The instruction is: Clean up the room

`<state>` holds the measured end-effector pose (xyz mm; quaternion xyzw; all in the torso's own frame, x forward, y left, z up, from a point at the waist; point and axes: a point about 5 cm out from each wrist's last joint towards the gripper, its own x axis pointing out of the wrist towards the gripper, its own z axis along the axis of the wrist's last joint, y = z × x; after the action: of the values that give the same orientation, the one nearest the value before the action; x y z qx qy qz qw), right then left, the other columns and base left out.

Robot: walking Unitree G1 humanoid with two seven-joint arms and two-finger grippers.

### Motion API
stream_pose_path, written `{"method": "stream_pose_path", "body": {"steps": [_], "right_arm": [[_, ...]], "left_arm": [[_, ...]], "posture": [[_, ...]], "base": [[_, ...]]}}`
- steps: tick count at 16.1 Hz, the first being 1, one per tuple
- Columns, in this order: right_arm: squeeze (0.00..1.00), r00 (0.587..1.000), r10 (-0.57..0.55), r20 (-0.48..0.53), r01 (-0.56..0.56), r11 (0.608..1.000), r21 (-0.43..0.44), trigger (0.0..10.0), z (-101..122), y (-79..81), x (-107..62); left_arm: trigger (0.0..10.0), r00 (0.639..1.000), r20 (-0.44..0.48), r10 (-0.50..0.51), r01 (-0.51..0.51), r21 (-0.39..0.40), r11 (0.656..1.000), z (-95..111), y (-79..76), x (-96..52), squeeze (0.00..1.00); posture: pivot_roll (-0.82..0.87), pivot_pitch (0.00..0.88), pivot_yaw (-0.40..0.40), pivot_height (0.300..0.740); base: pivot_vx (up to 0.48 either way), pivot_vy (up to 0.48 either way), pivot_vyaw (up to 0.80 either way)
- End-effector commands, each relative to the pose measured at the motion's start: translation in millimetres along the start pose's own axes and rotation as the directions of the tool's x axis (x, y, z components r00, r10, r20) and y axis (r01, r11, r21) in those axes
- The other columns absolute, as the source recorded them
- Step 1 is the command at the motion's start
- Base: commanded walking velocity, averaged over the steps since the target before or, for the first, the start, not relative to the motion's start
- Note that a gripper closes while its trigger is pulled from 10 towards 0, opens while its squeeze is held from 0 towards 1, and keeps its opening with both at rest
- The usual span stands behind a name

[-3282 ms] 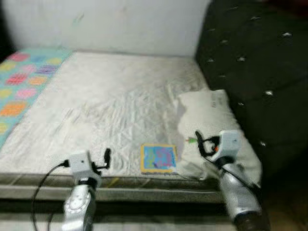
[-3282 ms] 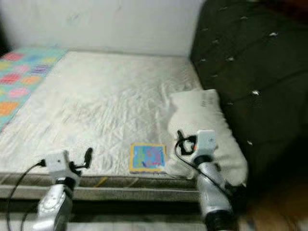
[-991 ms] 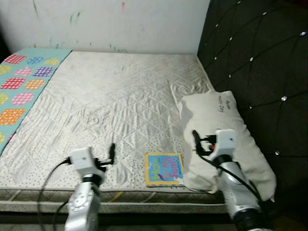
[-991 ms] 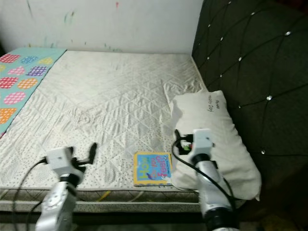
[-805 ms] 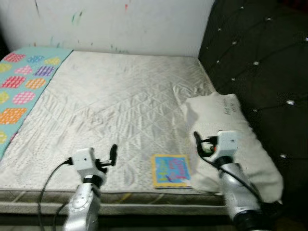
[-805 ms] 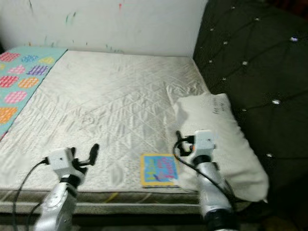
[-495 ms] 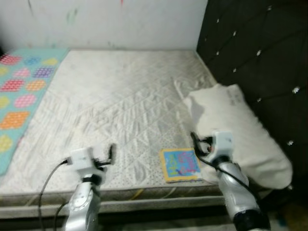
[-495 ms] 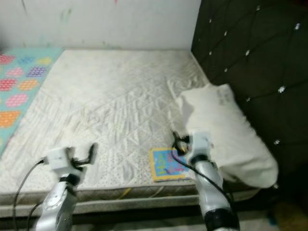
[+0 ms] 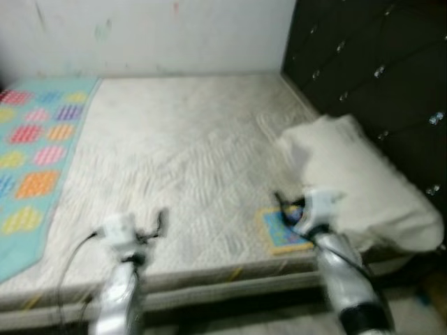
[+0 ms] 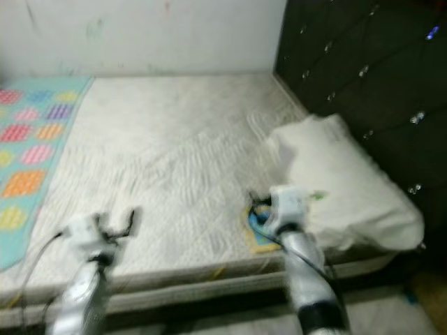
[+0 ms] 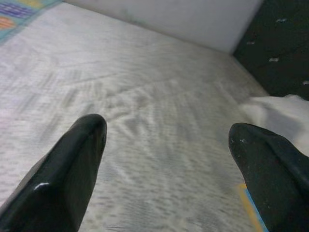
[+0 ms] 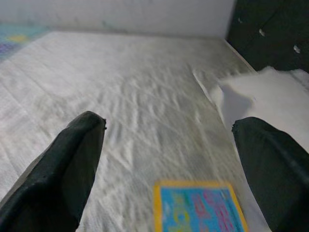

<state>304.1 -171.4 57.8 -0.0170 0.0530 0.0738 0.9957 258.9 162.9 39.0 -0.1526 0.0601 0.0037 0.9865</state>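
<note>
Your right gripper (image 12: 166, 159) is spread wide (left gripper (image 11: 166, 159) too); move left towards the patterned blanket.

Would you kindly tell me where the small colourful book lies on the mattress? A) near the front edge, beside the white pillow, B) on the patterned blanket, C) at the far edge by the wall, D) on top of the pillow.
A: the book lies flat near the mattress's front edge, beside the pillow.

Bed with three things on it
The mattress (image 9: 181, 153) carries a pillow (image 9: 356, 181), a book (image 12: 200, 212) and a patterned blanket (image 9: 35, 160).
</note>
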Motion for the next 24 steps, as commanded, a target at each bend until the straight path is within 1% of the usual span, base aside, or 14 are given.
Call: {"method": "stream_pose_path", "body": {"steps": [1,4,9,13,15,16,17,18,21,24], "right_arm": [[0.00,0.999,0.019,0.036,-0.019,1.000,-0.002,10.0,9.3,7.0,5.6],[0.00,0.999,0.021,0.037,-0.021,1.000,-0.003,10.0,9.5,7.7,5.6],[0.00,0.999,0.024,0.032,-0.024,1.000,-0.009,10.0,8.0,7.5,4.4],[0.00,0.999,0.033,0.034,-0.033,0.999,-0.016,10.0,8.2,8.3,4.1],[0.00,0.999,0.034,0.029,-0.033,0.999,-0.016,10.0,7.7,7.8,3.9],[0.00,0.999,0.035,0.027,-0.034,0.999,-0.017,10.0,7.6,7.5,3.9],[0.00,0.999,0.038,0.027,-0.038,0.999,-0.024,10.0,8.1,7.0,4.0],[0.00,0.998,0.044,0.034,-0.043,0.999,-0.028,10.0,8.8,7.7,3.8],[0.00,0.998,0.046,0.034,-0.045,0.998,-0.031,10.0,9.1,7.9,4.0],[0.00,0.998,0.045,0.032,-0.044,0.999,-0.029,10.0,8.8,8.2,4.0]], "left_arm": [[10.0,1.000,-0.003,0.023,-0.023,0.014,1.000,2.0,8.5,0.0,0.00],[10.0,1.000,-0.002,0.024,-0.024,0.016,1.000,2.4,9.4,0.0,0.00],[10.0,1.000,-0.009,0.024,-0.024,0.017,1.000,0.5,8.5,-1.6,0.00],[10.0,1.000,-0.010,0.030,-0.029,0.016,0.999,-0.2,9.0,-2.1,0.00],[10.0,1.000,-0.001,0.021,-0.021,0.025,0.999,0.5,7.9,-2.4,0.00],[10.0,1.000,0.020,0.008,-0.009,0.021,1.000,1.8,6.1,-2.8,0.00],[10.0,1.000,0.014,-0.003,0.003,0.030,1.000,1.4,4.6,-2.7,0.00],[10.0,1.000,0.016,-0.012,0.012,0.019,1.000,1.3,3.7,-2.9,0.00],[10.0,0.999,0.023,-0.028,0.028,0.020,0.999,2.3,2.4,-3.3,0.00],[10.0,0.999,0.028,-0.041,0.041,0.018,0.999,2.4,2.0,-3.7,0.00]], "posture": [[0.06,0.000,-0.031,0.740],[0.06,0.000,-0.030,0.740],[0.06,0.000,-0.031,0.740],[0.06,0.000,-0.035,0.740],[0.06,0.000,-0.036,0.740],[0.05,0.000,-0.038,0.740],[0.05,0.000,-0.039,0.740],[0.05,0.000,-0.039,0.740],[0.05,0.001,-0.038,0.740],[0.05,0.001,-0.037,0.740]], "base": [[0.000,0.480,0.48],[0.000,0.480,0.67],[0.000,0.480,0.00],[0.000,0.480,0.54],[0.000,0.450,0.00],[0.000,0.000,0.00],[0.000,0.000,0.00],[0.000,0.000,0.00],[0.000,0.000,0.70],[0.081,0.000,0.30]]}}
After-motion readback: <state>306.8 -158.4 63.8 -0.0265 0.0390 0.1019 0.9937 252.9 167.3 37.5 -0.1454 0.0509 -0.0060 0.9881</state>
